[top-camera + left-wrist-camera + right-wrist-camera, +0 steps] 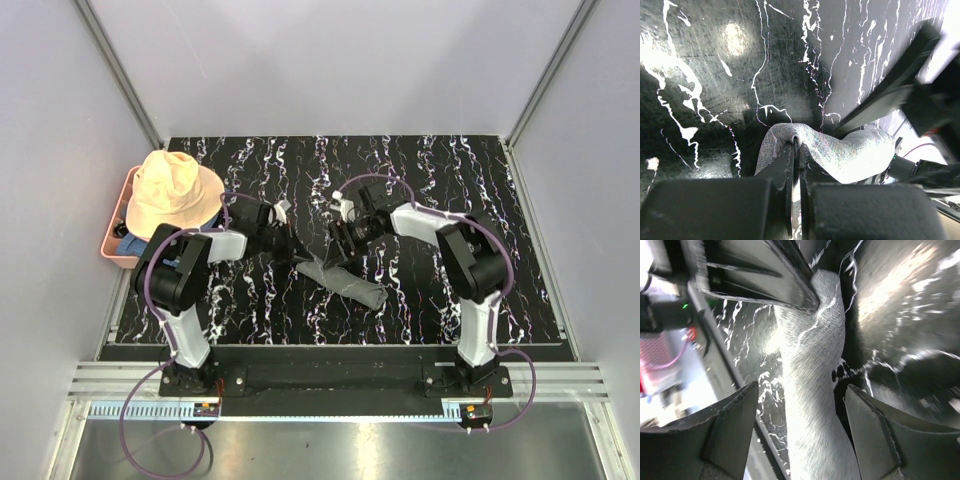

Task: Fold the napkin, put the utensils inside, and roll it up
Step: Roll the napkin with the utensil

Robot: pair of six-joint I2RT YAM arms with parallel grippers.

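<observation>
The grey napkin lies rolled into a narrow bundle near the middle of the black marbled table. My left gripper is at its upper left end, shut on a fold of the napkin, with the cloth pinched between its fingertips. My right gripper is open and straddles the rolled napkin, one finger on each side. My left gripper's dark fingers show at the top of the right wrist view. No utensils are in view.
A peach floppy hat covers a pink tray at the table's left edge, with a blue cloth under it. Grey walls enclose the table on three sides.
</observation>
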